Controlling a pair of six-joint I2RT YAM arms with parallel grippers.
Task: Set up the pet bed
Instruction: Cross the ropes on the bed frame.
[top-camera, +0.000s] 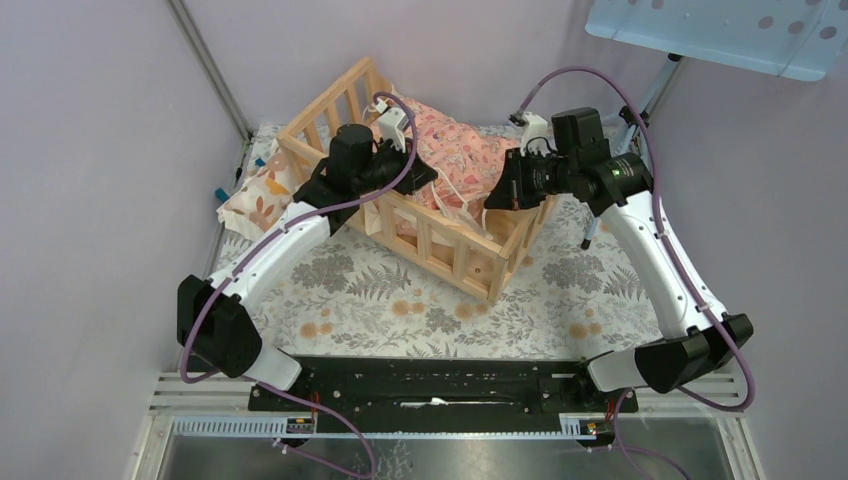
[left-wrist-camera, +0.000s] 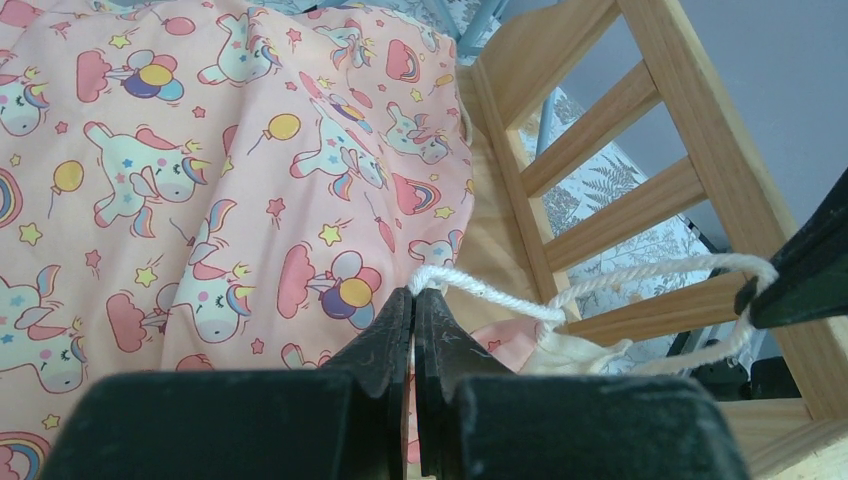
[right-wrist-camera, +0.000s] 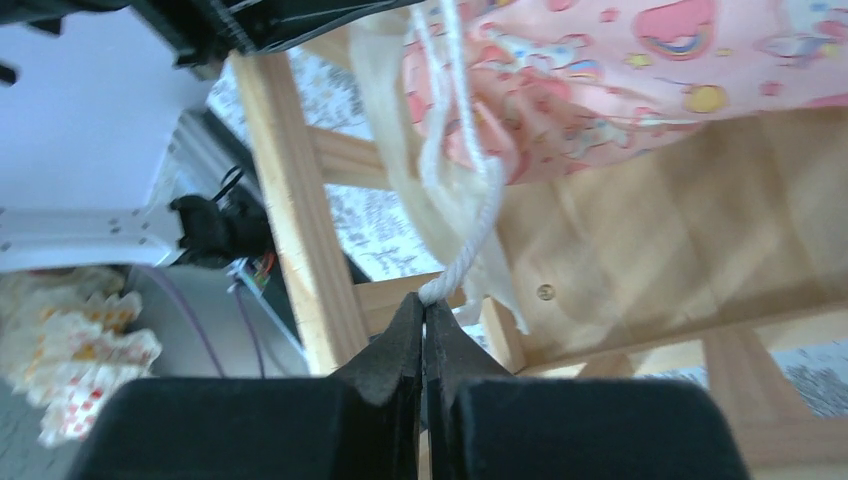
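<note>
left tool (left-wrist-camera: 413, 305): jaws closed, pinching the white cord (left-wrist-camera: 500, 297) at its tips | right tool (right-wrist-camera: 424, 310): closed on another strand of that tie | reason: probably pulling it taut by the slatted rail (left-wrist-camera: 600, 128) to fasten the pink cushion (left-wrist-camera: 200, 150) | pet bed (top-camera: 440, 250): far centre of table (top-camera: 400, 310), cushion inside

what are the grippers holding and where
Both pinch the white cord of the pink cushion: left gripper at the bend of a loop, right gripper at the bottom of a loop.
</note>
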